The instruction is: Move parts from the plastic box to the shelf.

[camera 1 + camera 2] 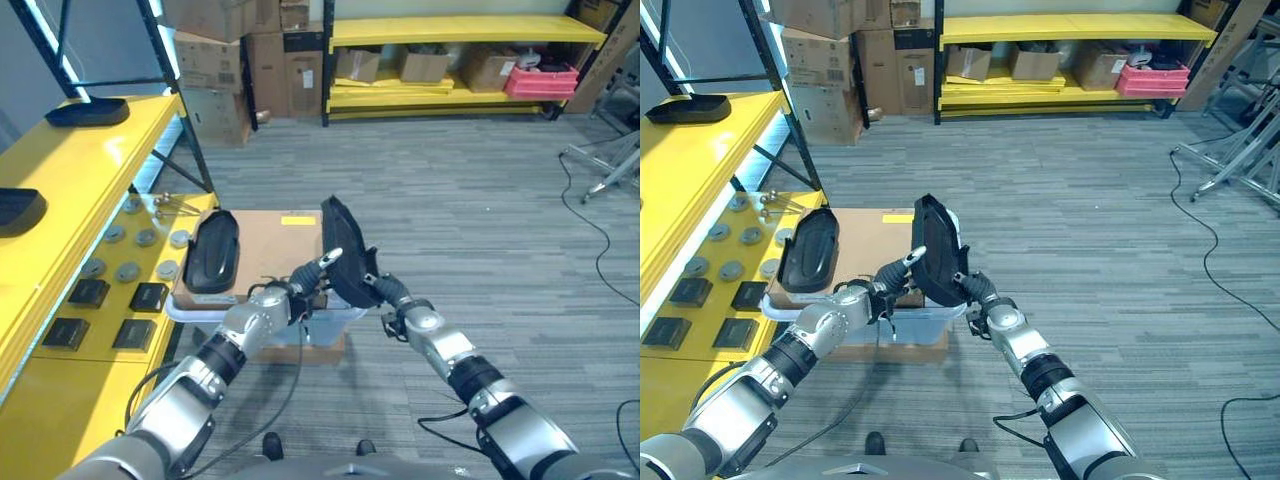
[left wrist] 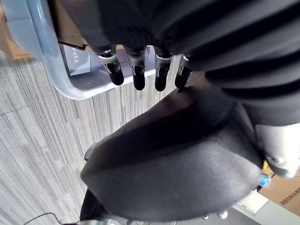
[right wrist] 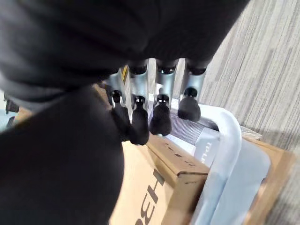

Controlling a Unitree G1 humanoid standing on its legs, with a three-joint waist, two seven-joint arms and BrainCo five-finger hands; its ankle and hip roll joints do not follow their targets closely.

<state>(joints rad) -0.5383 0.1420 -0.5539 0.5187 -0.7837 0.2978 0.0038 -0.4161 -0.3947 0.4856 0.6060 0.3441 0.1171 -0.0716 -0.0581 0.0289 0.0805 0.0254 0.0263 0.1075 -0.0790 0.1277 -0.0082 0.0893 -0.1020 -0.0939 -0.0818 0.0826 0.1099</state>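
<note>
While raised above the translucent plastic box (image 1: 200, 312), held upright: smooth matte black curved part (image 1: 343, 252), right hand (image 1: 385, 290) curled round its edge. Left hand (image 1: 300, 285) with straight fingers against it. Print on the cardboard unreadable.

Black oval part (image 1: 343, 250) upright above plastic box (image 1: 330, 318), between hands.

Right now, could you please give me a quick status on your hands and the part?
Both hands, left hand and right hand, on black part, raised above plastic box. Second black part rests on cardboard. Yellow shelf to the left.
</note>
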